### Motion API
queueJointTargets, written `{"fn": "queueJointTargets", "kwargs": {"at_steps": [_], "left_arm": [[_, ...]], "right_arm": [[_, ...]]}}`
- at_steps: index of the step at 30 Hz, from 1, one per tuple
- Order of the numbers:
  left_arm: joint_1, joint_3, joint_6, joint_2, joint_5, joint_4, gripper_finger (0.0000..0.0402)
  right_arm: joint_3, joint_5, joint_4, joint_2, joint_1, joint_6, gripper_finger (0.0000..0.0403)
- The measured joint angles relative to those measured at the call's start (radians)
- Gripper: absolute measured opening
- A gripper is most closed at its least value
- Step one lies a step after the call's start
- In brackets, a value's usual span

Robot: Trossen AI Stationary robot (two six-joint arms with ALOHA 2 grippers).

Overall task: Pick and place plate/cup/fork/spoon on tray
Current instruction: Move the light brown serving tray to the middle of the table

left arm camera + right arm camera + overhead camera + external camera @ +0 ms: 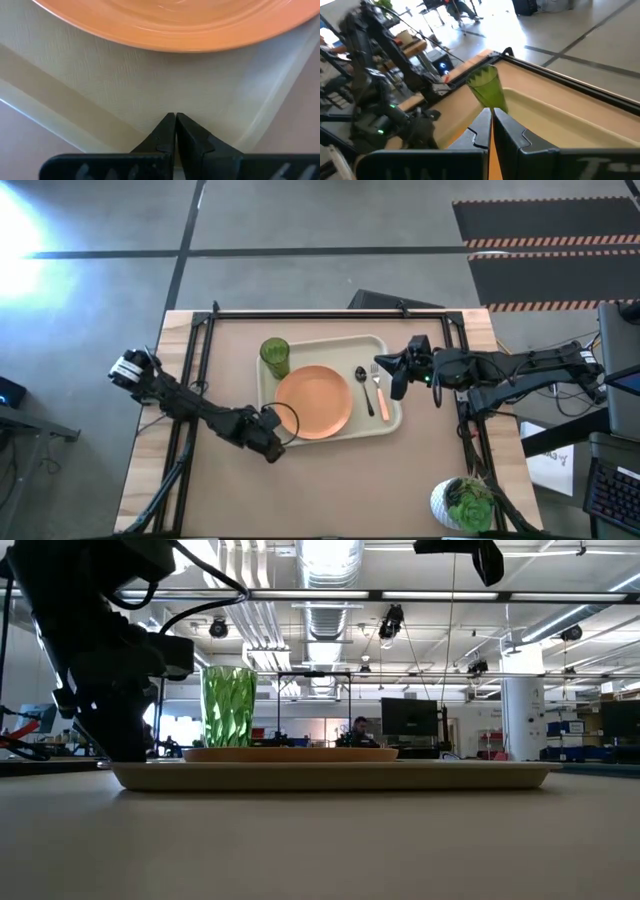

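Note:
The cream tray (392,418) lies mid-table. On it are the orange plate (313,402), the green cup (274,356) standing upright at its far left corner, the dark spoon (361,376) and the orange-handled fork (379,392) on its right side. My left gripper (272,430) is shut and empty, low at the tray's near left corner (90,95), with the plate's rim (170,30) just ahead. My right gripper (385,370) is shut and empty. It is raised high over the tray's right edge (480,555) and faces the cup (487,87). My left gripper's shut fingertips (175,120) stand over the floor of the tray at its near left corner. I cannot tell whether they touch it.
A white pot with a green plant (465,502) stands at the table's near right corner. Black frame rails (330,313) run along the table's far and side edges. Bare tabletop lies in front of the tray (330,490). A person (358,730) sits far off in the room.

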Motion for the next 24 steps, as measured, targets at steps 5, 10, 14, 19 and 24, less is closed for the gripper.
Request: {"fn": "queueJointTargets", "kwargs": {"at_steps": [5,10,14,19,24], "left_arm": [[-0.002,0.049,0.022,-0.024,-0.041,-0.011,0.0000],[-0.001,0.123,0.103,-0.105,-0.170,-0.041,0.0000],[-0.001,0.197,0.164,-0.213,-0.310,-0.117,0.0000],[-0.003,0.284,0.288,-0.350,-0.475,-0.180,0.0000],[-0.002,0.306,0.401,-0.461,-0.602,-0.189,0.0000]], "right_arm": [[0.000,0.105,-0.137,0.000,0.000,0.046,0.0009],[0.000,0.162,-0.244,0.002,-0.019,0.140,0.0009],[0.000,0.105,-0.246,0.009,-0.072,0.153,0.0009],[0.001,-0.064,-0.235,0.038,-0.199,0.170,0.0009],[0.001,-0.335,-0.171,0.155,-0.347,0.142,0.0009]]}}
